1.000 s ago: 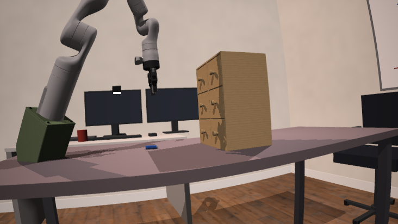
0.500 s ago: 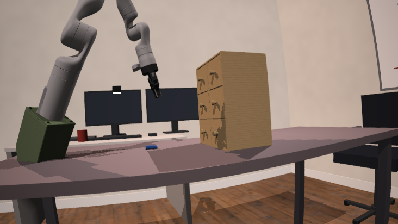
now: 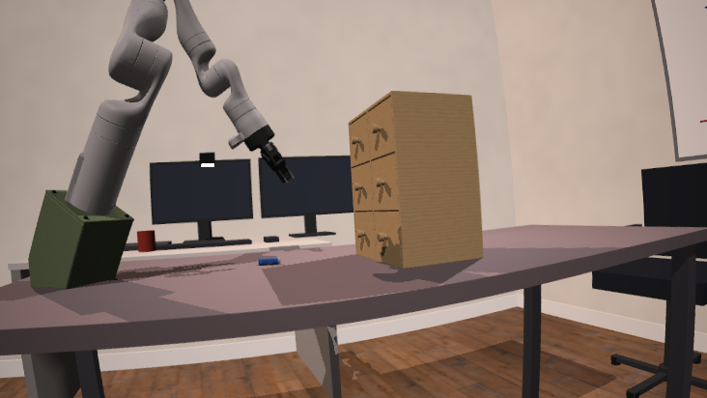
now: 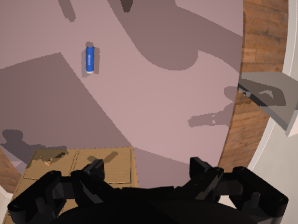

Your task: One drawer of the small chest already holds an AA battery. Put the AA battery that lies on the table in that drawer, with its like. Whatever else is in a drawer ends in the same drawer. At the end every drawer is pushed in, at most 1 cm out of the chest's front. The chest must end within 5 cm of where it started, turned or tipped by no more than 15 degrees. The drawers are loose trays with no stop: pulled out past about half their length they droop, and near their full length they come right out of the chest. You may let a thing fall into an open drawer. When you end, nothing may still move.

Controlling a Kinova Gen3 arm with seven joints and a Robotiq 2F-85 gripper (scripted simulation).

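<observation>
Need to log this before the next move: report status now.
Gripper open, empty, in the air left of the chest. Blue battery lying on the table, untouched. All six drawers shut. Nothing between gripper and chest front.

Grey jointed arm [image 3: 124,118], black gripper [image 3: 286,177], green base w/ screws [image 3: 59,246].

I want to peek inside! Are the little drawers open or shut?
Shut. All six drawer fronts on the chest sit flush, with none sticking out.
</observation>
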